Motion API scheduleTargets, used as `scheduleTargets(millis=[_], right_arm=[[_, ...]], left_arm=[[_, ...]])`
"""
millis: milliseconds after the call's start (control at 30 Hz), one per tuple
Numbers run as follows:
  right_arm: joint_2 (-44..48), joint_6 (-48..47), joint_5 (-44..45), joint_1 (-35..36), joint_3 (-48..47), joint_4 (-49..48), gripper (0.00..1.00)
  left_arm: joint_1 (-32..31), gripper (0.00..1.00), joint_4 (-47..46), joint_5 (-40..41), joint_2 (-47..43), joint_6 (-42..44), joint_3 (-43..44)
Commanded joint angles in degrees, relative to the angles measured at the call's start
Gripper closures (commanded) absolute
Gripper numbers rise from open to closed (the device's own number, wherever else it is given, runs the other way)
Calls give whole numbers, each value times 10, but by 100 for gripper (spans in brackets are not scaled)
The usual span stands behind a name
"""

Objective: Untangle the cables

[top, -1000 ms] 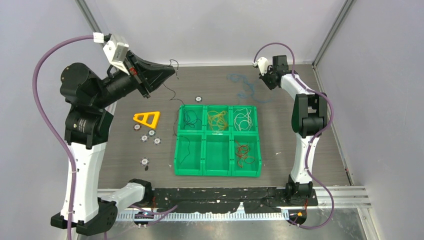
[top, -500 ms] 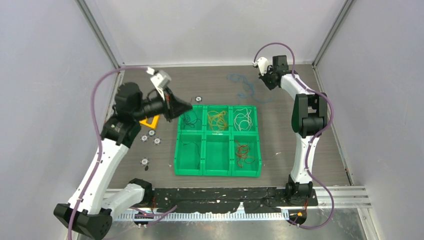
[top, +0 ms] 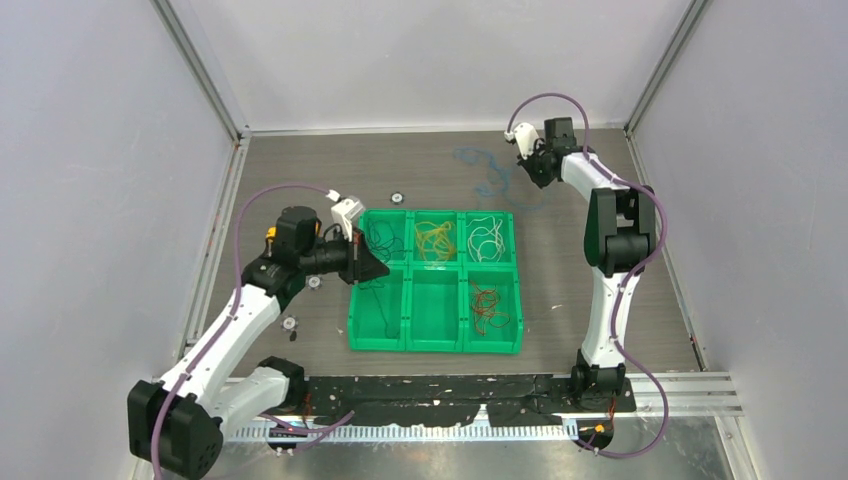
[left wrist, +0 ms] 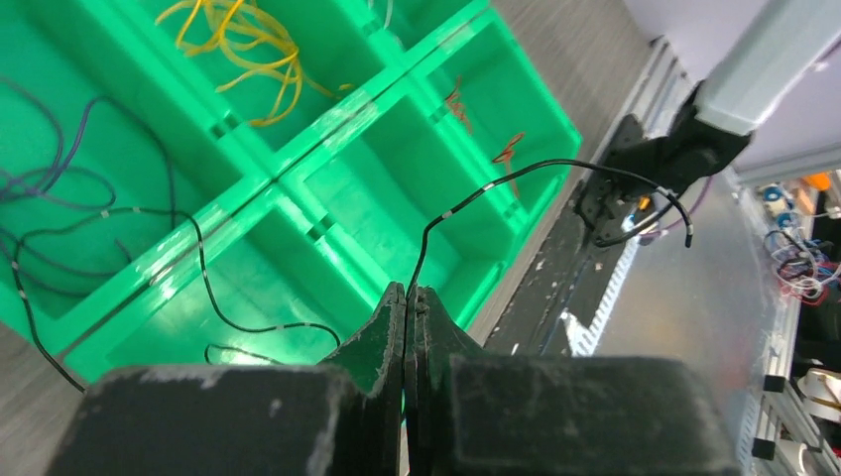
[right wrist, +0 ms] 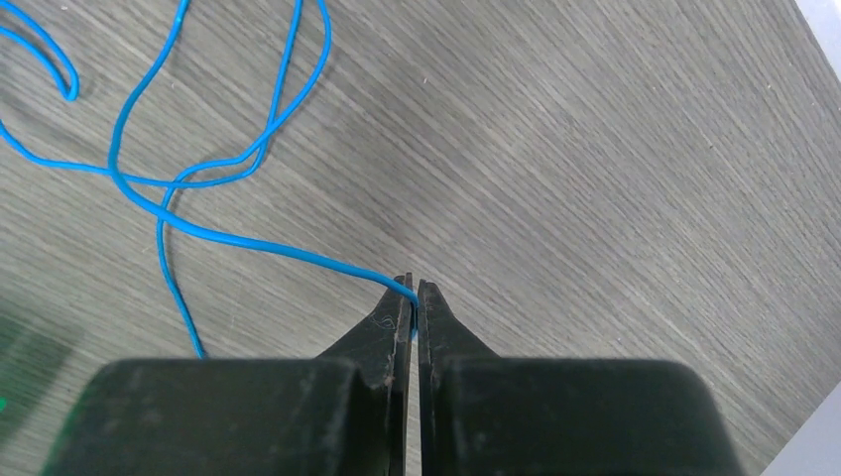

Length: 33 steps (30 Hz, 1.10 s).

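Cables (top: 434, 240), thread-thin and curly, sit sorted by colour in a green plastic bin of six compartments (top: 436, 342) at the middle of the grey wood-grain table (top: 300, 170): black at the bin's 11 o'clock, yellow-orange at 12, white at 1, red at 5. Two strands are outside that order, and each hand has one.

The left hand (left wrist: 407, 293), jaws pressed flat together, pinches a thin black cable (left wrist: 516, 169) just inside the bin's 9 o'clock rim. The free end arcs up and away from the fingertips. Another black strand runs across the 7 o'clock compartment and over the divider toward the black heap; I cannot tell whether it is the same cable. Held there, the strand looks lifted clear of the heap so it can be laid apart from it.

A loose blue cable (right wrist: 248, 243) lies in loops on the table at the bin's 1 o'clock, apart from it. The right hand (right wrist: 410, 288), closed to a sliver, nips the strand low against the wood, probably as an anchor, so a pull would open the crossings instead of dragging the whole bundle. The loops cross in several places, so blue is not yet untangled.
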State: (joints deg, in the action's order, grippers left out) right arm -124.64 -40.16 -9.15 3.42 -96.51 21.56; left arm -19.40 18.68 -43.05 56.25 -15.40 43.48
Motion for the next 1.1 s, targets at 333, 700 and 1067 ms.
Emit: scheduleTargets(millis=[333,700,1067], right_arm=[[64,14,-13,-7,25,-8,95],[77,12,-24,-7,45,-1,95],[82,23,-34,-7,62,-3,95]], left_arm=[[-15,100,167,-69,-57,167,-13],[-86,100,310,-154,-13,279,55],[-160,100,418,-106,-10,348,114]])
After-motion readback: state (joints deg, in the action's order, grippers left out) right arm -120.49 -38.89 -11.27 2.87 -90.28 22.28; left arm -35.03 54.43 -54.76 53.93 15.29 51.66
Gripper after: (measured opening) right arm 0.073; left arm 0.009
